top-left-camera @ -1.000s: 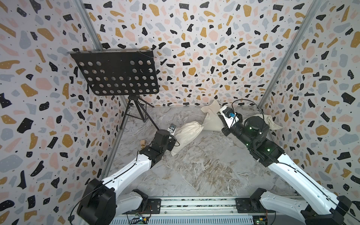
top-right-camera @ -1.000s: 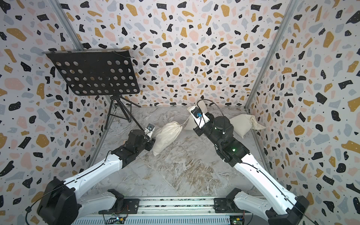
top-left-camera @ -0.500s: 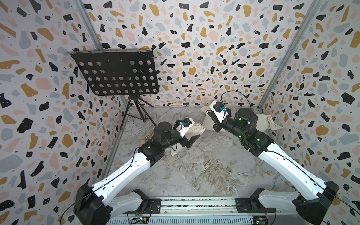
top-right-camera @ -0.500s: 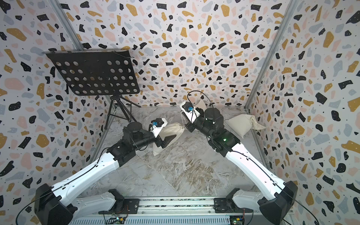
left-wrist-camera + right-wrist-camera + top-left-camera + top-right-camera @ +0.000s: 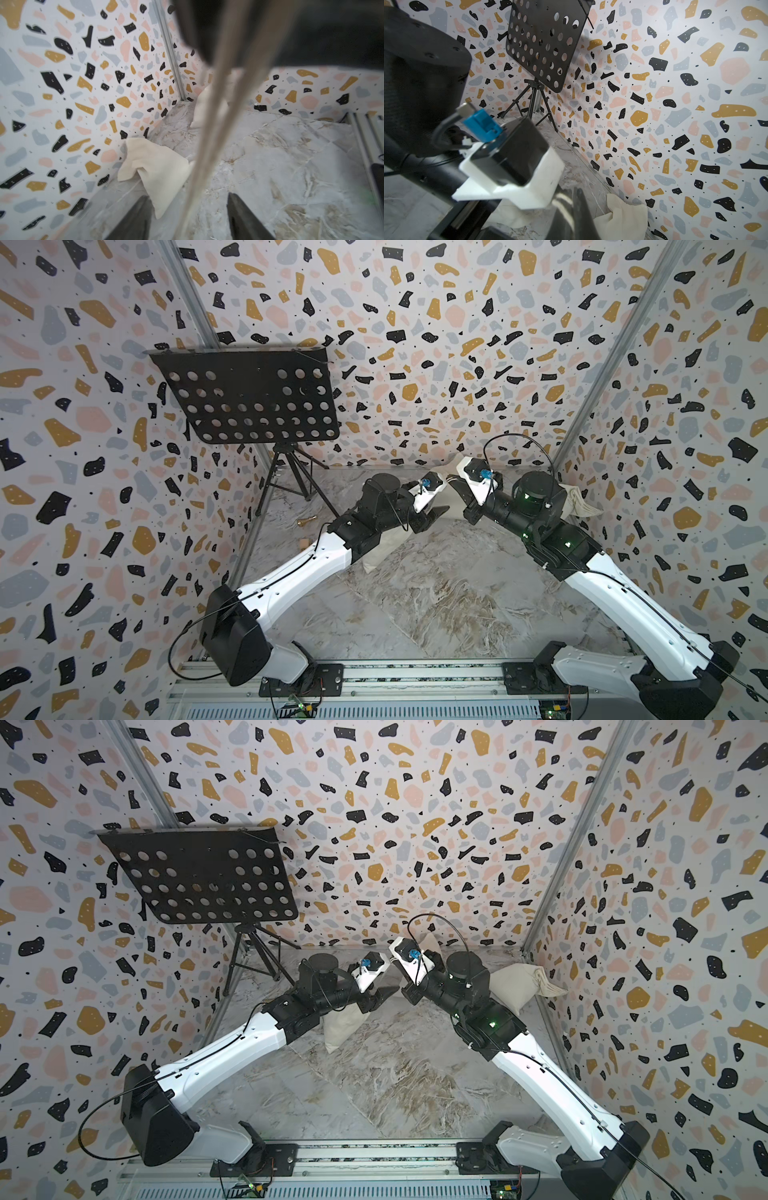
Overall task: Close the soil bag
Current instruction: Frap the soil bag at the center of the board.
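The soil bag [image 5: 380,553], a plump cream-white sack, lies on the marble floor, mostly hidden under my left arm in both top views [image 5: 338,1031]. Its two thin cords [image 5: 209,133] stretch taut, blurred, from my right gripper down between my left gripper's jaws. My left gripper [image 5: 188,199] is open, its jaws on either side of the cords without touching them. It hovers above the bag's neck end [image 5: 442,512]. My right gripper [image 5: 578,191] is shut on the cords, raised just beyond the left one [image 5: 453,481].
A black perforated music stand [image 5: 249,398] on a tripod stands at the back left. A beige stuffed sack [image 5: 577,506] lies against the right wall. A flat cream cloth bag [image 5: 153,170] rests by the back wall. Small brass bits [image 5: 306,521] lie near the tripod.
My left arm has risen and swung right until its gripper meets the right one over the bag. Its jaws widened, then narrowed round the cords. My right gripper moved left, still shut.
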Tool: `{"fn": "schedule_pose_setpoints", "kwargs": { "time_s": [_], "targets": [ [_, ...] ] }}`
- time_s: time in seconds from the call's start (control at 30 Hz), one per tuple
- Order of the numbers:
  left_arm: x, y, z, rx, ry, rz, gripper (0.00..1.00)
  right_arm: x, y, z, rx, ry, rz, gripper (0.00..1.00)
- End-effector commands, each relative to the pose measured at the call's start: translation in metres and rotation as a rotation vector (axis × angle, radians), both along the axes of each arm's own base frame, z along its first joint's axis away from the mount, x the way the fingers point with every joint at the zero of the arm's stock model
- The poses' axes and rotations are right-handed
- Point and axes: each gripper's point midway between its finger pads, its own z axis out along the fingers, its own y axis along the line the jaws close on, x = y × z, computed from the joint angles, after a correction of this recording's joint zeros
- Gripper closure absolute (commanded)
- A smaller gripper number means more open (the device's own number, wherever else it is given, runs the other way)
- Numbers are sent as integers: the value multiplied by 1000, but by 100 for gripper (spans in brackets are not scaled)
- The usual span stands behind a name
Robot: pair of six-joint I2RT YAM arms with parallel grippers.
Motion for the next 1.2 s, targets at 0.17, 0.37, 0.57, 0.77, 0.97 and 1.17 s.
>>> {"fn": "schedule_pose_setpoints", "kwargs": {
  "time_s": [0.17,0.37,0.57,0.77,0.97,1.17],
  "targets": [
    [10,11,-31,103,-4,65,84,-17,-23,42,50,-116,-45,100],
    [15,19,-65,177,41,98,92,-19,-37,51,49,-145,-103,100],
    [22,29,-104,281,87,139,89,-21,-52,61,49,-180,-164,100],
    [41,49,-148,381,162,282,83,-28,-83,83,71,-242,-276,100],
    [61,81,-196,522,212,471,81,-46,-113,103,108,-308,-352,100],
    [67,98,-223,528,298,533,77,-56,-129,110,137,-344,-389,100]
  ]
}}
